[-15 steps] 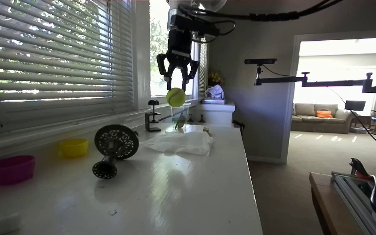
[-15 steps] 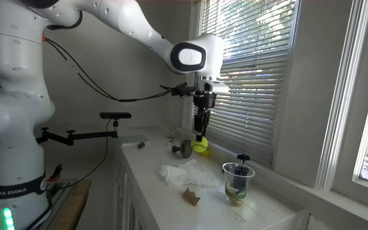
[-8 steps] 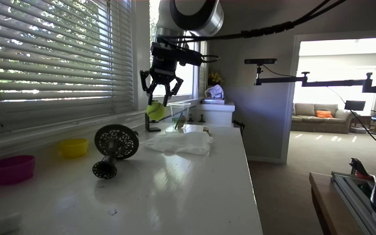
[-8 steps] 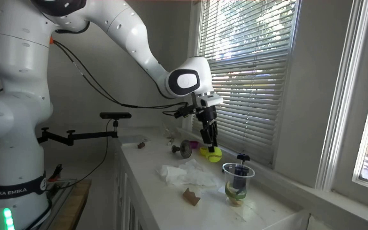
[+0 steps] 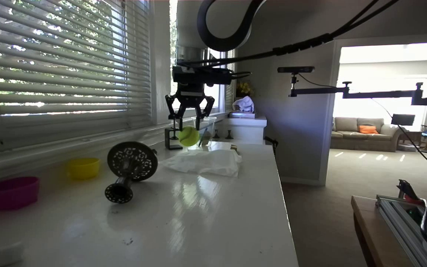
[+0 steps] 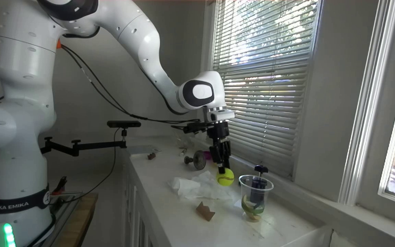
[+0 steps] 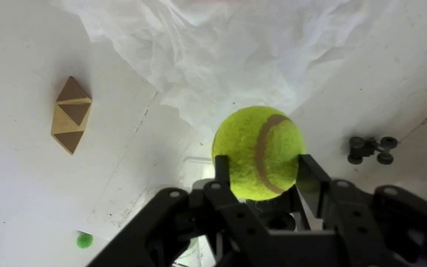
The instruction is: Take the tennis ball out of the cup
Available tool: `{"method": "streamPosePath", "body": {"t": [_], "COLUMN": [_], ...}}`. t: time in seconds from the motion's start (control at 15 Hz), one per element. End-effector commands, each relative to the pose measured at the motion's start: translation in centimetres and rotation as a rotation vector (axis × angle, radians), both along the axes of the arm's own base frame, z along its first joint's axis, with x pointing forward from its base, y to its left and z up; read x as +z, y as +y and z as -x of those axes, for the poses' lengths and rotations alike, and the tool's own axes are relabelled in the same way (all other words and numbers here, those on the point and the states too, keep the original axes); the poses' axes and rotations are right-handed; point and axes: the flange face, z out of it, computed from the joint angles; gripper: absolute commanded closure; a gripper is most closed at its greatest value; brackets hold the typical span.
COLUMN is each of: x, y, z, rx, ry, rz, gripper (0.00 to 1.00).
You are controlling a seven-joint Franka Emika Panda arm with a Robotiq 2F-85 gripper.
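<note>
The hand (image 7: 263,167) points down and pinches the ball (image 7: 250,152) between its two fingertips (image 7: 221,168), one against either side. The ball is round and fuzzy, a bright yellow-green. In the wrist view a smooth brownish seam bows down its face like a bracket. In an exterior view a thin dark seam wavers across the middle of the ball (image 6: 225,177). It hangs outside the cup (image 6: 246,192), near it and raised off the tabletop (image 5: 213,222). The cup stands upright, clear-walled, with green and tan patches (image 6: 251,208) low down; whether they lie inside it or show through from behind cannot be told. In the wrist view the hand hides much of the cup.

On the cup's side toward the blinds (image 6: 269,89) stands the dark clamp (image 6: 261,168), seen partly through the cup's wall in an exterior view. On the cup's other side, away from the blinds, sits the brown block (image 7: 72,115), its faces triangular. The crumpled white sheet (image 6: 197,188) lies between the cup and the stand (image 5: 127,167), which is dark, with a pierced round disc, and tipped on its side. Past the sheet from the cup is the yellow bowl (image 5: 83,170), and farther from the cup again is the magenta bowl (image 5: 14,193).
</note>
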Motion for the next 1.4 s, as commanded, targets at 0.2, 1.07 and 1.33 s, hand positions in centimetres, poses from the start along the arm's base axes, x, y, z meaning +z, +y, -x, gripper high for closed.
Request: {"method": "streamPosePath", "body": {"t": [0.2, 1.07, 1.33], "x": [0.1, -0.4, -0.8], "y": [-0.2, 0.5, 0.7], "z": [0.4, 0.5, 0.6], "rx": [-0.074, -0.154, -0.154], "ry": [0.103, 0.164, 0.175], "rz": [-0.047, -0.174, -0.169], "gripper": [0.76, 0.76, 0.76]}}
